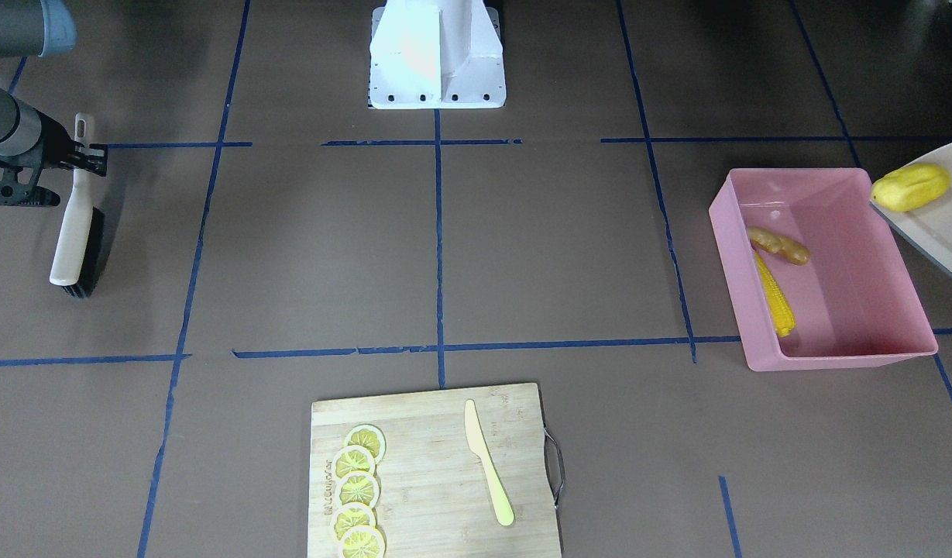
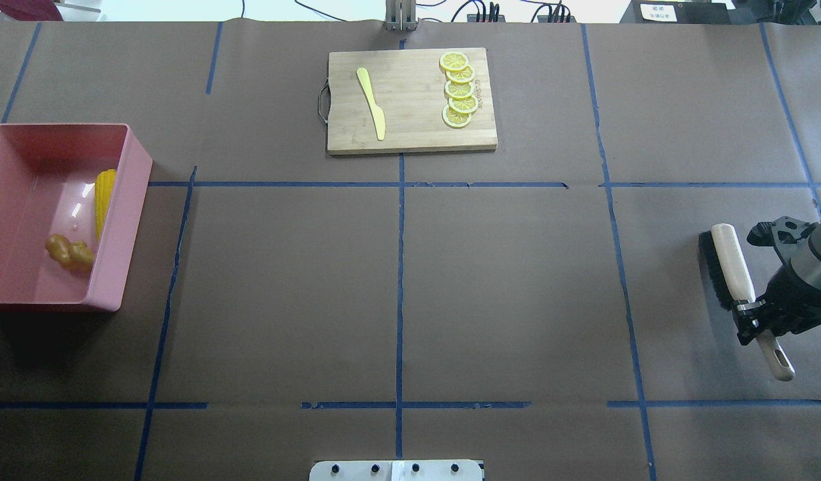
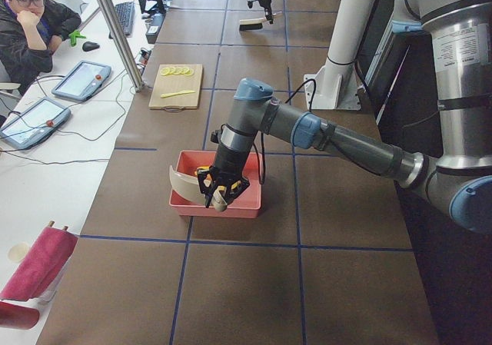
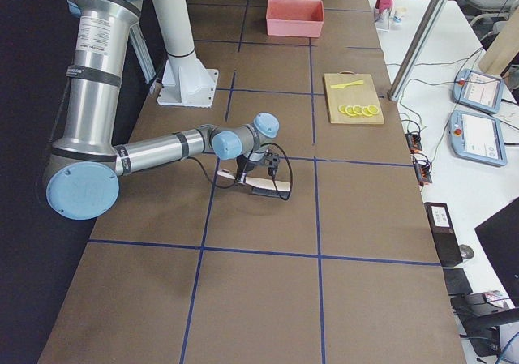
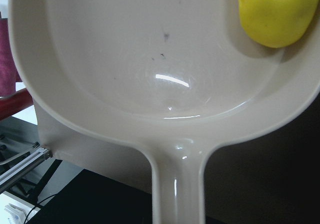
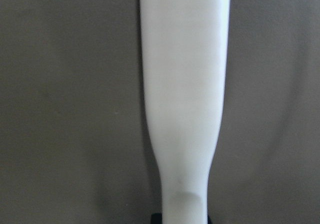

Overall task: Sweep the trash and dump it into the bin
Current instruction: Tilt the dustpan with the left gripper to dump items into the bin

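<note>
At the pink bin (image 1: pixel 847 302), which already held the corn cob (image 1: pixel 775 294) and ginger root (image 1: pixel 780 246), the tilted dustpan (image 1: pixel 936 225) was judged to need a steeper, steady tip to shed the potato-like lump (image 1: pixel 909 187); the left claw (image 3: pixel 217 194) was clenched on the dustpan's handle, and the right claw (image 2: pixel 751 308) clenched the brush (image 2: pixel 732 270).

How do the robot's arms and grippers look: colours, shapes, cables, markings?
Both the left arm and the right arm are silver-grey tubes with dark grey joints and light blue round caps. A white printed label wraps each upper arm. The left gripper and right gripper are black, and a thin black cable runs at each wrist.
</note>
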Robot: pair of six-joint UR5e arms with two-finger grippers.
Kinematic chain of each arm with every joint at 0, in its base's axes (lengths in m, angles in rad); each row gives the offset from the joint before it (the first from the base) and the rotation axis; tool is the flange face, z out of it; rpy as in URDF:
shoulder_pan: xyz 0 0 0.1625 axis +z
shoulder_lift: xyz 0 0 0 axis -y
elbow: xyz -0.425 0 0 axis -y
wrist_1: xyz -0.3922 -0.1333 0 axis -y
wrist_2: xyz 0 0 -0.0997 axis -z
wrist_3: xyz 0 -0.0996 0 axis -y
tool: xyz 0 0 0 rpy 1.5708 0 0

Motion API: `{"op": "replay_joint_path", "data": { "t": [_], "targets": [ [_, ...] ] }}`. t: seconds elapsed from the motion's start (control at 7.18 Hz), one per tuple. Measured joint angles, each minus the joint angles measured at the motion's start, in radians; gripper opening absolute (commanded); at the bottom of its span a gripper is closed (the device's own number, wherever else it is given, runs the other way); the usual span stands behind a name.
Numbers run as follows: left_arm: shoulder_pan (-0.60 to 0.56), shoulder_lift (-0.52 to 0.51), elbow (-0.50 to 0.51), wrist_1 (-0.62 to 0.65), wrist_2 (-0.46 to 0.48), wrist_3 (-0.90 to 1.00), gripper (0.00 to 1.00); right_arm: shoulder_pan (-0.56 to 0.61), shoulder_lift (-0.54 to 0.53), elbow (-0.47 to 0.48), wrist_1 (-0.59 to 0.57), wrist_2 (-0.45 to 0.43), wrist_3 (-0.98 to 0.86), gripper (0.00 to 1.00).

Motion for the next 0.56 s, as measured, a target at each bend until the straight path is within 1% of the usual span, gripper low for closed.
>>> {"op": "replay_joint_path", "data": {
  "t": [0.14,0.28,0.42,0.56],
  "targets": [
    [0.006,-0.003,-0.001,0.000,0.019,0.001,0.01,0.000,0.000,-0.002,0.001,0.000,0.000,0.28],
    [0.010,-0.005,-0.002,0.000,0.028,0.001,0.01,-0.001,0.001,-0.005,0.001,0.003,0.000,0.56],
    [0.011,-0.005,-0.002,0.000,0.031,0.001,0.01,-0.001,0.002,-0.008,0.001,0.009,0.000,0.99],
    [0.011,-0.005,-0.002,0.000,0.032,0.001,0.01,-0.001,0.002,-0.009,0.002,0.014,0.000,1.00]
  ]
}}
